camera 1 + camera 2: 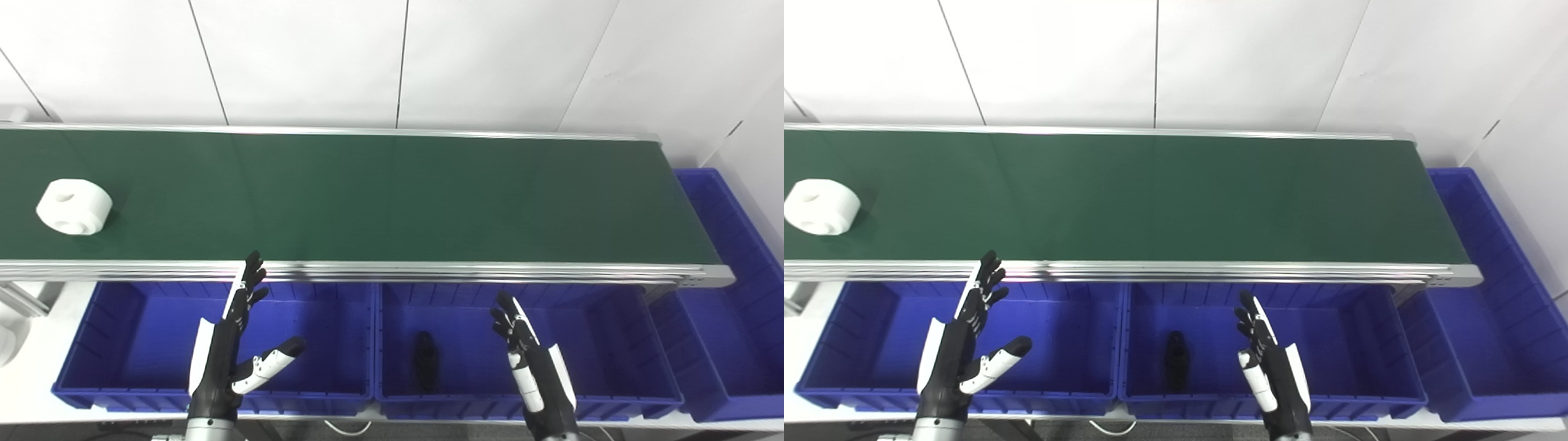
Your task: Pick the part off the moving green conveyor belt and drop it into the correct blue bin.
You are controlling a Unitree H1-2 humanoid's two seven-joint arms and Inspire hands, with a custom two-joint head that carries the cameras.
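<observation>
While on belt (392,196), black part (425,361) alone in middle bin (612,343).

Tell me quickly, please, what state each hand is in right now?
Left hand: open, holding nothing, over the left bin.
Right hand: open, holding nothing, over the middle bin.
</observation>
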